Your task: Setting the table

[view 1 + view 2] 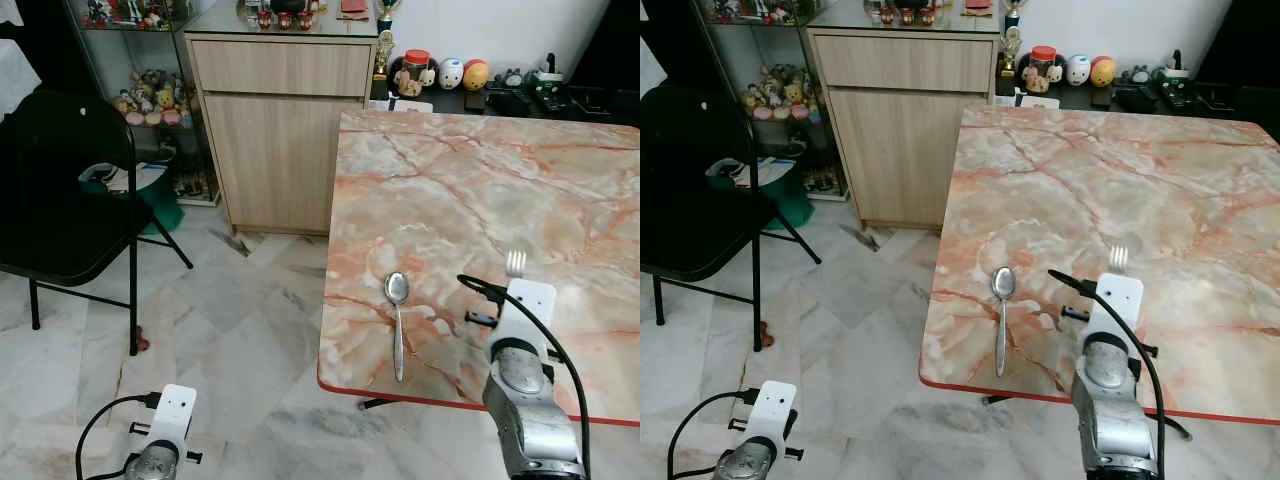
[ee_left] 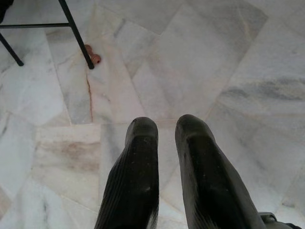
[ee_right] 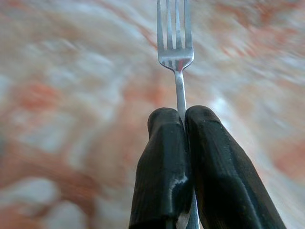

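Observation:
A metal spoon (image 1: 397,300) lies on the pink marble table (image 1: 480,170) near its front left corner, bowl pointing away from me. My right gripper (image 3: 183,117) is shut on the handle of a metal fork (image 3: 175,47). The fork (image 1: 516,262) sticks up with its tines forward, over the table to the right of the spoon. The table surface beneath it is blurred in the right wrist view. My left gripper (image 2: 166,125) hangs low over the marble floor to the left of the table, its fingers a narrow gap apart and holding nothing.
A black folding chair (image 1: 60,200) stands at the left, with a small red object (image 2: 93,56) by its leg. A wooden cabinet (image 1: 280,130) is behind the table's far left corner, and toys and jars (image 1: 440,72) line the back. The table has a red edge (image 1: 400,398).

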You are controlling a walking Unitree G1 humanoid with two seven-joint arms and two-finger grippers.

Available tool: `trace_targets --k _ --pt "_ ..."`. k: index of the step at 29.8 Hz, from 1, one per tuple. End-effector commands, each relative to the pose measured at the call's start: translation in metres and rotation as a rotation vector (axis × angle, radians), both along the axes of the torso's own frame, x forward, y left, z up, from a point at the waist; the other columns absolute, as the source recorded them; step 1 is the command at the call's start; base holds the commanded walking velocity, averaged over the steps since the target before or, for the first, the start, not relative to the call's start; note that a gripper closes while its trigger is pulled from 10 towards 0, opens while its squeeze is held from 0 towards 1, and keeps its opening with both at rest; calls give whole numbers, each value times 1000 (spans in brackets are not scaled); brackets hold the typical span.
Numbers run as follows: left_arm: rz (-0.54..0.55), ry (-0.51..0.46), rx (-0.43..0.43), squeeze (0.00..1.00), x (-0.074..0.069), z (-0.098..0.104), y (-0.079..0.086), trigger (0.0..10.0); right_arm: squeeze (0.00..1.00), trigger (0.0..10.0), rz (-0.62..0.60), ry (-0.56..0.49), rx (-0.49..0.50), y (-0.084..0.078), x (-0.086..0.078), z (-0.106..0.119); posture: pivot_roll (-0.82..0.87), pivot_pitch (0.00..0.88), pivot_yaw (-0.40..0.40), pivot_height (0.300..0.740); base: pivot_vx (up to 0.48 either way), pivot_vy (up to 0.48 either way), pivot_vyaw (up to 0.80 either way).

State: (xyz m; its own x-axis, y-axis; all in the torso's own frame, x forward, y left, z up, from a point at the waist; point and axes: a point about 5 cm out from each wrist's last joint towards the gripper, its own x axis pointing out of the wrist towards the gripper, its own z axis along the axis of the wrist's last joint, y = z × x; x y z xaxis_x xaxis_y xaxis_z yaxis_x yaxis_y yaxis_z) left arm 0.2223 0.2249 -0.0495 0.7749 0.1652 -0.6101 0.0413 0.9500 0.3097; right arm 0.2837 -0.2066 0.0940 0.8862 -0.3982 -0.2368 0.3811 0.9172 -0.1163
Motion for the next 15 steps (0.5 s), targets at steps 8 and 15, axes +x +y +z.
trace_targets --k 8,15 --pt "10 13 4 0 -1 -2 -2 10000 0 10000 197 -263 -71 25 14 34 26 0 -19 740 0 0 0" --pt "-5 32 9 0 -4 -4 -3 10000 0 10000 212 -339 -61 25 2 36 16 0 -9 740 0 0 0"
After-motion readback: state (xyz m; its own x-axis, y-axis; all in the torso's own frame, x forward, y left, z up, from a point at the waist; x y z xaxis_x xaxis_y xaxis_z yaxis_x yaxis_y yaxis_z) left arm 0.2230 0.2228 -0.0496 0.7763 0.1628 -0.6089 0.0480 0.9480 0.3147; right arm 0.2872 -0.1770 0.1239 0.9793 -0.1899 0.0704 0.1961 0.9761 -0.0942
